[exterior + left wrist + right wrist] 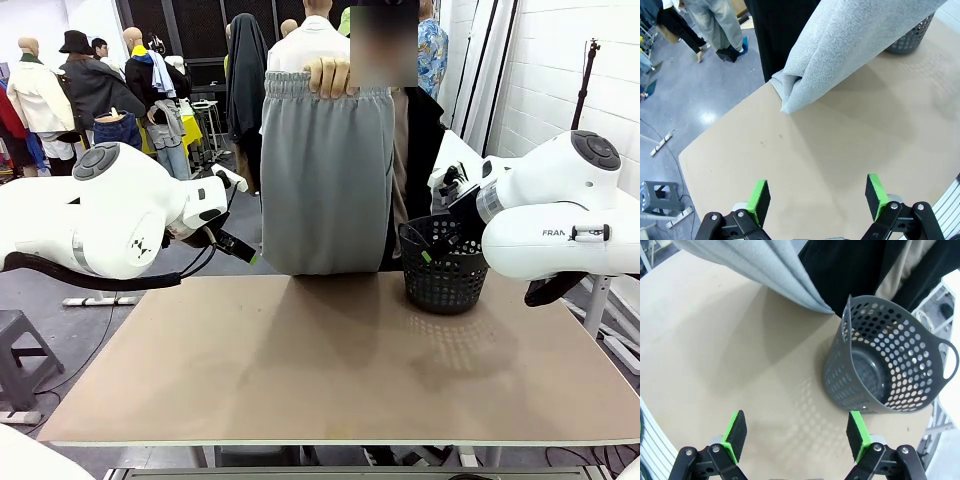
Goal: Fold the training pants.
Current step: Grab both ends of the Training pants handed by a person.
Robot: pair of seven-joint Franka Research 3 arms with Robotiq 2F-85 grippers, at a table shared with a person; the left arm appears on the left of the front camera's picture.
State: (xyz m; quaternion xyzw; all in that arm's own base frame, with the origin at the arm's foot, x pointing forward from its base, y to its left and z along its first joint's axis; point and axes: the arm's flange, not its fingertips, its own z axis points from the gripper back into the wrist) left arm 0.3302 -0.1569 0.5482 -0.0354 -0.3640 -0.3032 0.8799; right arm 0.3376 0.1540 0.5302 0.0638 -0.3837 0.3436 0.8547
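we saw a white brick wall (pixel 565 90) on the right, dark grid panels (pixel 195 25) at the back, a glossy grey floor (pixel 700 105) and a small grey step stool (pixel 14 330) beside the brown table (pixel 330 370)

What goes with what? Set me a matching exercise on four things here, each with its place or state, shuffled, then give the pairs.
1. training pants
2. black perforated basket
3. left gripper
4. person's hand

A. open above the bare table
B. raised, holding cloth up from its top
C. hanging, hem near the table's far edge
D. standing empty at the table's far right

Pairs: 1-C, 2-D, 3-A, 4-B
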